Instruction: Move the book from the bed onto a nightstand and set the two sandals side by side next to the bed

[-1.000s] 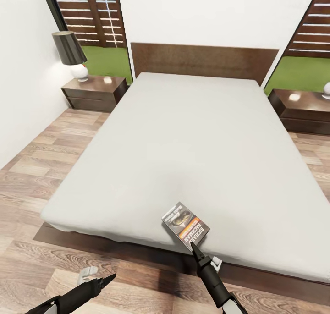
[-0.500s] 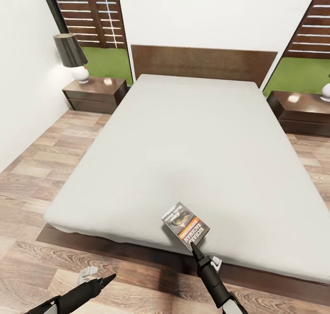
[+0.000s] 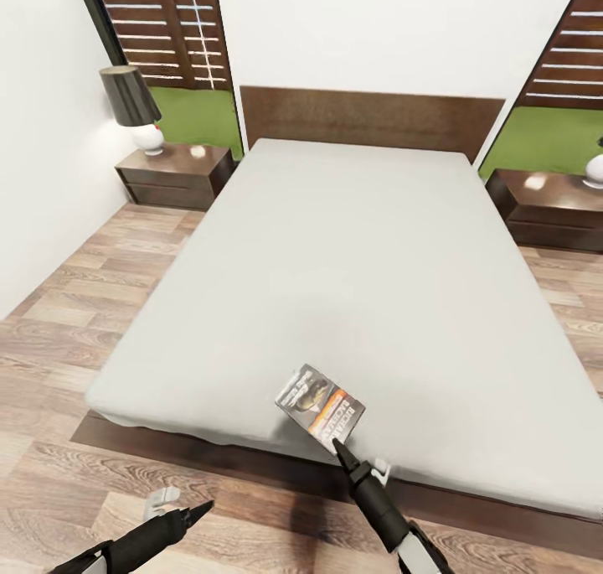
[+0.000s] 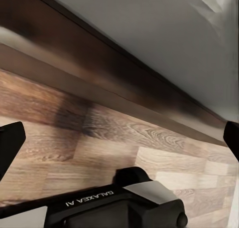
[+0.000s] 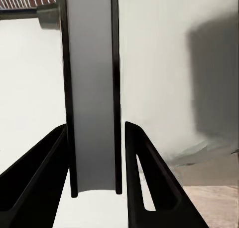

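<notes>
The book point(image 3: 320, 406) is clamped edge-on between the closed right gripper point(image 3: 339, 447) fingers point(image 5: 149, 183), lower centre, for transfer off the bed point(image 3: 335, 255).

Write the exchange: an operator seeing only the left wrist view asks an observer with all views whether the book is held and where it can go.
Operator: Is the book held?
Observer: Yes. In the right wrist view the book stands edge-on between the fingers of the right gripper, which close against it.
Operator: Where is it?
Observer: At the foot edge of the bed, cover up.
Operator: Where are the nightstands?
Observer: The left nightstand and the right nightstand flank the headboard.
</notes>
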### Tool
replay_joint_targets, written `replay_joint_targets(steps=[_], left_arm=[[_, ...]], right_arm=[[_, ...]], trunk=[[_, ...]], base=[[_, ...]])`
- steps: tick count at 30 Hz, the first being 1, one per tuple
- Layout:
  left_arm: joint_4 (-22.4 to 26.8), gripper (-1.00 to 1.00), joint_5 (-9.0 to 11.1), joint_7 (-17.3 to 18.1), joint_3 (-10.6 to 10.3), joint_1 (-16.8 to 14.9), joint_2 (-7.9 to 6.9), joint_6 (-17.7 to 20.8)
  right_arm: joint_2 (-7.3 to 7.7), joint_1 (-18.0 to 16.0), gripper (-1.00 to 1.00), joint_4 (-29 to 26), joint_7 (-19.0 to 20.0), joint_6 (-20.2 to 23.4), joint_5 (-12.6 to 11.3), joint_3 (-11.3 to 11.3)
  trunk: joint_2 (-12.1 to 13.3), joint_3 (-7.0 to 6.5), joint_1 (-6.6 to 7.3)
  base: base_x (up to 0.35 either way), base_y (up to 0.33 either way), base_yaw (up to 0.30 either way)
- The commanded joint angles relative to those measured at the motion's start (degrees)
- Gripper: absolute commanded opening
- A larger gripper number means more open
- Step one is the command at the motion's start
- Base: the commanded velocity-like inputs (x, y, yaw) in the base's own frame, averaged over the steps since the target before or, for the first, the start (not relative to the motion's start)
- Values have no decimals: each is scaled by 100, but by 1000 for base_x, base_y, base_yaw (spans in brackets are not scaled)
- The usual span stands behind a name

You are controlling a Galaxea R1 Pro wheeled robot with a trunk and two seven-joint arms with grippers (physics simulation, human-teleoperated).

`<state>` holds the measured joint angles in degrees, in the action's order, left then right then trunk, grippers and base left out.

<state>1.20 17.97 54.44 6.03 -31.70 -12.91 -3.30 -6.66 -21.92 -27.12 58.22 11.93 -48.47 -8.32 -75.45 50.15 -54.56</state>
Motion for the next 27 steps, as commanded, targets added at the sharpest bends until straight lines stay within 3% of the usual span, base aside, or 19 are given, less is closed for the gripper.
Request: replay_joint_targets(steps=[1,2,4,6,7,10,12,15,16,17,19,22,25,27], left_arm=[[-6,100,-48,14,47,-3,23,-36],[-6,100,-48,14,47,-3,46,-37],[-6,100,-50,14,47,-3,66,-38],[-6,100,-53,17,47,-3,76,-39],[-6,100,-56,29,47,-3,83,-33],[-6,100,-62,31,46,-3,88,-31],[-6,100,-64,21,43,-3,108,-31],[-6,100,-65,31,46,-3,125,-31],[-6,100,-65,33,46,-3,126,-31],[-6,100,-66,36,47,-3,128,-31],[-8,100,-66,39,47,-3,130,-31],[-8,100,-66,44,47,-3,131,-34],[-12,100,-66,37,46,-3,131,-32],[-12,100,-66,31,41,-3,131,-31]], right_arm=[[-2,-3,-100,-59,13,58,-33,211],[-2,0,-100,-113,11,62,-32,451],[-2,2,-100,-206,11,103,-33,720],[-2,1,-100,-330,13,234,-35,867],[-2,0,-100,-525,14,634,-32,980],[12,-1,-100,-766,20,1256,-31,1040],[155,2,-100,-832,39,1615,-31,1052],[657,2,-100,-1071,60,2154,-31,1091],[762,2,-100,-1142,61,2228,-31,1097],[1118,3,-100,-1348,67,2424,-31,1117],[1650,10,-100,-1617,153,2595,-31,1163],[2297,27,-100,-1969,634,2686,-31,1191],[2662,44,-100,-2113,944,2707,-31,1199],[2738,52,-100,-2121,1004,2709,-31,1201]], trunk=[[40,-15,23],[80,-33,44],[160,-69,88],[240,-105,132],[280,-123,154],[401,-176,220],[481,-212,264],[601,-266,330],[641,-284,352],[681,-302,374],[762,-338,418],[882,-392,484],[1002,-446,550],[1082,-482,594]], base=[[0,0,0],[0,0,0],[0,0,0],[0,0,0],[0,0,0],[0,0,0],[0,0,0],[0,0,0],[0,0,0],[0,0,0],[0,0,0],[0,0,0],[0,0,0],[0,0,0]])
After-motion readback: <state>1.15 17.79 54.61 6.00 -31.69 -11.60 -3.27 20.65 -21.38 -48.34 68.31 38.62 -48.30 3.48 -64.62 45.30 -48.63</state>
